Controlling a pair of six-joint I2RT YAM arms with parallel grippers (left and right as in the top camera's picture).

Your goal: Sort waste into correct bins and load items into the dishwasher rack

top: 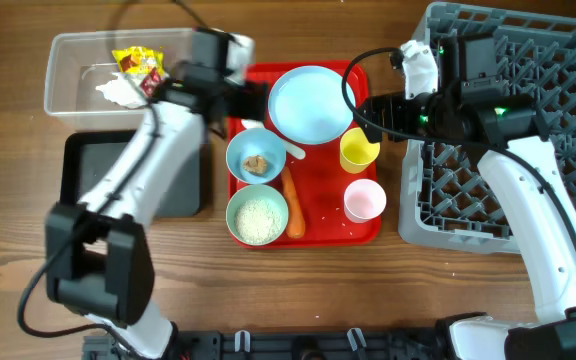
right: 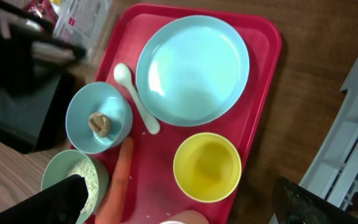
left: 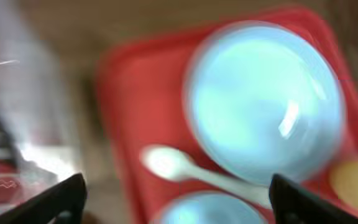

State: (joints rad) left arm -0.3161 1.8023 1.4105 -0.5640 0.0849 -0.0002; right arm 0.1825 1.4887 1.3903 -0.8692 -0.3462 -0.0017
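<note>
Both spread, empty: plate (left: 263, 99) beyond left jaws, yellow cup (right: 207, 167) beyond right jaws.

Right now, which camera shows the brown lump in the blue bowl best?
The right wrist view: the brown lump sits sharp and unobstructed in the light blue bowl, beside the white spoon. Overhead shows it too, but small. The left wrist view is blurred and catches only a bowl's rim, no lump.
</note>
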